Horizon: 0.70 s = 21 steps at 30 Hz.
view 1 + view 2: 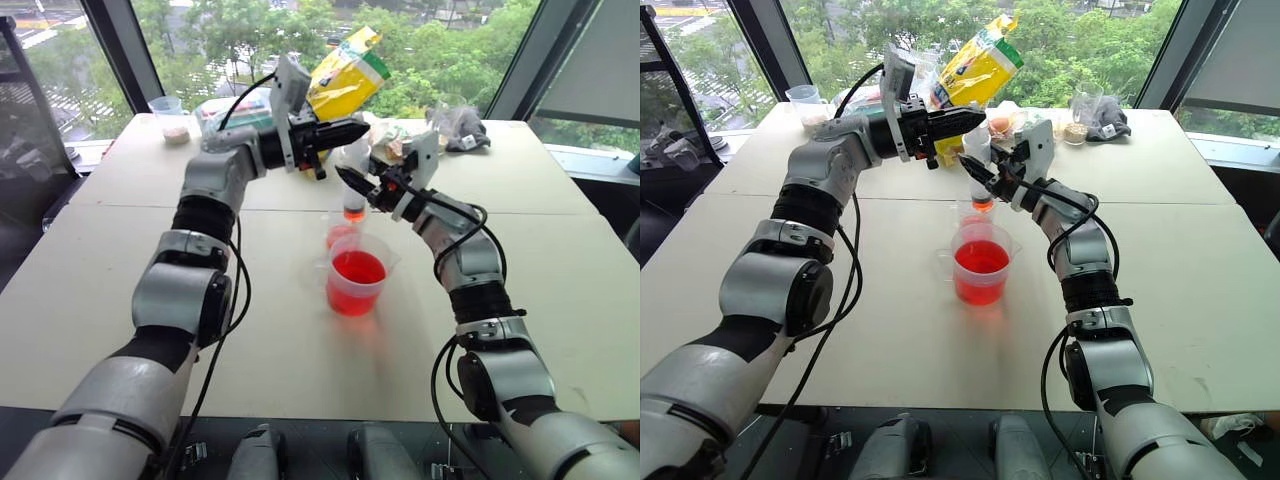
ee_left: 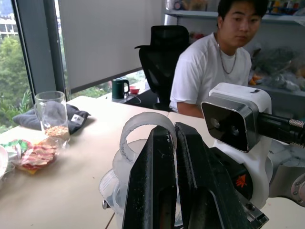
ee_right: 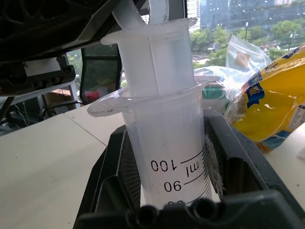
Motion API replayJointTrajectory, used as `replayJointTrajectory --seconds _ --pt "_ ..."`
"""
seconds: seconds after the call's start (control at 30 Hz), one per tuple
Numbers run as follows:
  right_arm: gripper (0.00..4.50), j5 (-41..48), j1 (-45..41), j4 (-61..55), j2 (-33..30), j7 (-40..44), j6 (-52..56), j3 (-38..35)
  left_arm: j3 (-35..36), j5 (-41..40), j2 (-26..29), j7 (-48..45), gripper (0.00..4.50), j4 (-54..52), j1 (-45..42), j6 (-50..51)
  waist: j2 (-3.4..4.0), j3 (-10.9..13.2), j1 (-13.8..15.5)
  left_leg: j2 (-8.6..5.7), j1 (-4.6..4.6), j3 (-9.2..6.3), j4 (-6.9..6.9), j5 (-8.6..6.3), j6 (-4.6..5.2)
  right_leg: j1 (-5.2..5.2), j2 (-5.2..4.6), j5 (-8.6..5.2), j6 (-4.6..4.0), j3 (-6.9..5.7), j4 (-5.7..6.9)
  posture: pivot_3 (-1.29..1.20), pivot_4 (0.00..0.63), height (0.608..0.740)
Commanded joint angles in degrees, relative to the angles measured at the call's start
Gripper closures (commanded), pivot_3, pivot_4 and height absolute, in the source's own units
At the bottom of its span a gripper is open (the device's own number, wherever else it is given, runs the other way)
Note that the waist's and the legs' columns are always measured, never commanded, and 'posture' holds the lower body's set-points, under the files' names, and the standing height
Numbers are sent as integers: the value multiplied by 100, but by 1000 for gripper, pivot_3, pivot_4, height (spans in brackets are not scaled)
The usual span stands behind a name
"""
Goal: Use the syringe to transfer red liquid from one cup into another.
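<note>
A: Right wrist view has the syringe (image 3: 164,143) upright, its barrel pinched between the right end effector's (image 1: 352,186) fingers, scale marks facing the camera.

B: And the plunger?

A: The left end effector (image 1: 350,131) is pressed together on the ring at the plunger's top; the left wrist view shows that ring wedged between its fingers (image 2: 155,186).

B: Where does the tip sit?

A: From the head views, the orange tip hangs over the narrow cup (image 1: 341,232), which holds a little red liquid (image 1: 340,236). The spouted cup (image 1: 356,280), nearly full of red, stands on the table (image 1: 120,270) just in front, touching or almost touching it.

B: What could go wrong?

A: I'd judge the tip may not be centred over that narrow mouth, so pushing the plunger could send liquid onto the table. A sideways push from the left arm could tilt the barrel in the right grip, or knock the light cup over.
</note>
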Motion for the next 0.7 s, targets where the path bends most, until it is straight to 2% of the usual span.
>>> replayJointTrajectory --seconds 0.03,0.7 --pt "3032 301 -465 -659 39 -128 -24 -222 -299 190 -157 -152 4466 -30 197 60 0 0 1 0 0 0 0 0 0 0 0 0 0 0 0 0 150 740" --pt "3032 423 -455 -1019 142 -244 350 -307 -335 241 -81 -148 4466 -424 585 308 0 0 -1 0 0 0 0 0 0 0 0 0 0 0 0 0 150 740"
